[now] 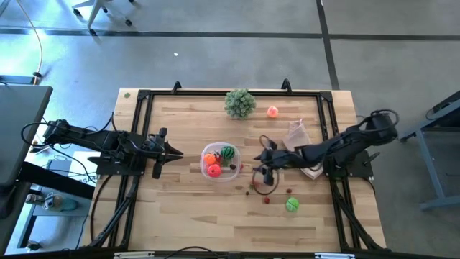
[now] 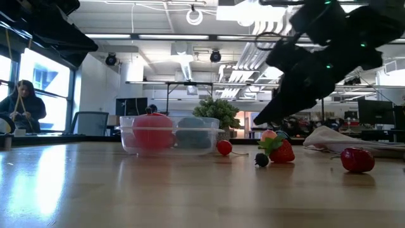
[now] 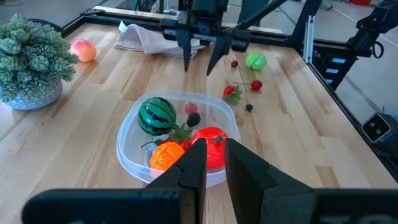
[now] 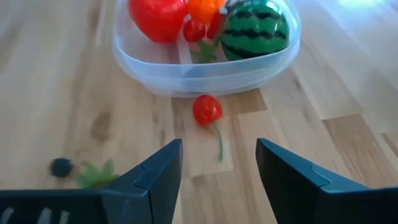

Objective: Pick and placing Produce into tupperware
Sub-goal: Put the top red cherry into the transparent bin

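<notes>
Right gripper hangs just above the counter beside the tupperware, its fingers spread and empty. In the right wrist view a cherry with a green stem lies between the tupperware wall and the open fingers; a dark berry and a leafy piece lie off to one side.

The step in hand appears to be picking up the cherry. To do it well, the right arm should centre the fingers over the round red body, not the stem, descend until the tips nearly meet the wood, then close gently, since a small ball is likely to roll.

The tupperware already holds a striped melon, a red piece and an orange piece. The left gripper, fingers shut, waits on its other side.
</notes>
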Controlling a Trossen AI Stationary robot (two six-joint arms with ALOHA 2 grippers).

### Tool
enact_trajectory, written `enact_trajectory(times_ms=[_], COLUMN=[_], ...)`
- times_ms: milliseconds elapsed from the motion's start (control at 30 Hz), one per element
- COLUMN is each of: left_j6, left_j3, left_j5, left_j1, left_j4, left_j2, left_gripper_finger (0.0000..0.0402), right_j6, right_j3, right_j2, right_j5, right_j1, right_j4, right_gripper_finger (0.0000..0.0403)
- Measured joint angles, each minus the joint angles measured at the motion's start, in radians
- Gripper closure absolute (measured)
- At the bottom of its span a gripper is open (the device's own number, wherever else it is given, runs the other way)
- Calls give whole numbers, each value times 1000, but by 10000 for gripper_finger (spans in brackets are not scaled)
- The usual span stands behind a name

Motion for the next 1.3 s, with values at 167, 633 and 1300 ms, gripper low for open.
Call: enact_trajectory(times_ms=[167, 633, 1300], left_j6=[0, 0, 0], left_j3=[0, 0, 0], left_j5=[0, 0, 0], left_j1=[0, 0, 0], left_j4=[0, 0, 0], left_j2=[0, 0, 0], left_gripper_finger=[355, 355, 355], right_j6=[-24, -67, -60], right_j3=[125, 288, 310], right_j2=[95, 328, 354], right_j5=[-44, -102, -81], right_j1=[-38, -51, -50], right_j4=[-137, -139, -137], right_gripper_finger=[205, 206, 260])
